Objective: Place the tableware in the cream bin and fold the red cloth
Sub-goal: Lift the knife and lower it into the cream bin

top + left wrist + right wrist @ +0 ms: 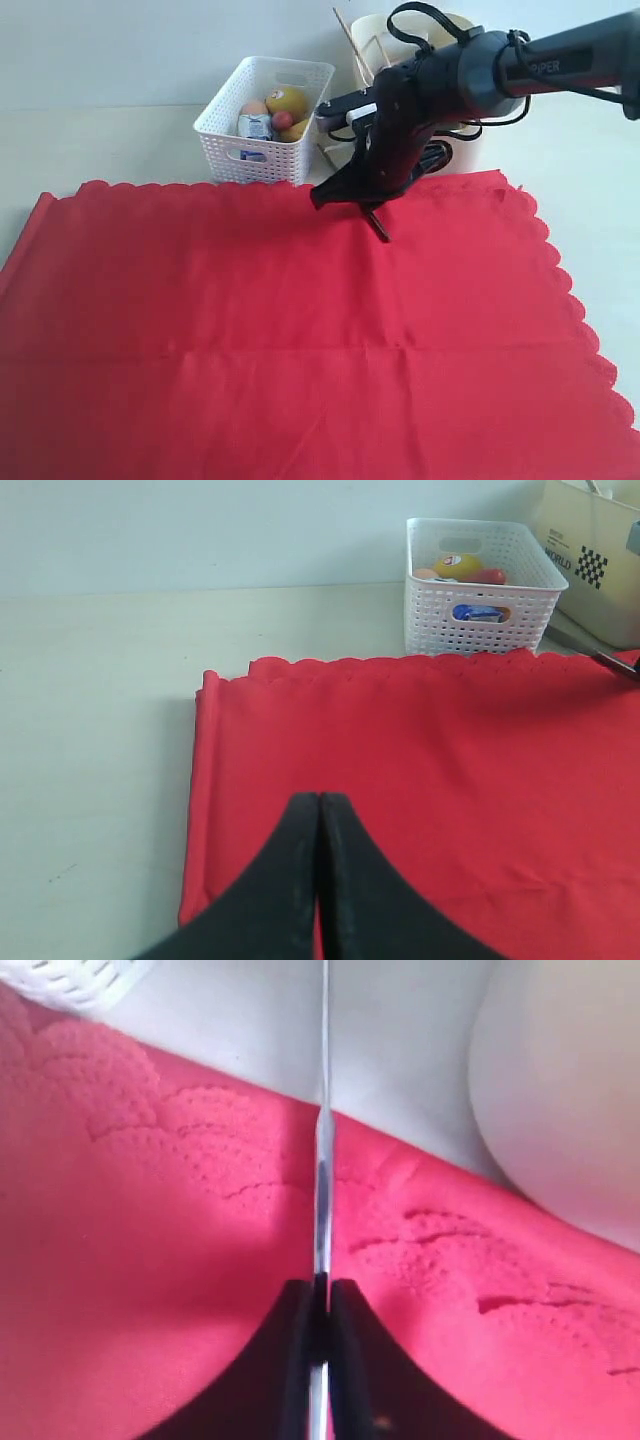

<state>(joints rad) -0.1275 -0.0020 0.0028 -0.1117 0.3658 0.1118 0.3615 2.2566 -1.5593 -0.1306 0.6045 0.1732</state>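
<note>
The red cloth point(300, 320) lies spread flat over the table, scalloped edge toward the bins. My right gripper point(372, 212) hovers over the cloth's far edge, just in front of the cream bin point(470, 150). It is shut on a thin steel knife point(323, 1160), whose blade runs edge-on out past the fingertips point(300, 1305) toward the bin point(560, 1090). Two chopsticks point(352, 45) stick up out of the bin. My left gripper point(319, 798) is shut and empty above the cloth point(430, 780) near its left edge. It does not show in the exterior view.
A white lattice basket point(265, 120) with an egg, a lemon and a small milk carton stands left of the cream bin, touching the cloth's far edge. Bare table point(90, 730) lies left of the cloth. The right arm point(540, 65) reaches in from the upper right.
</note>
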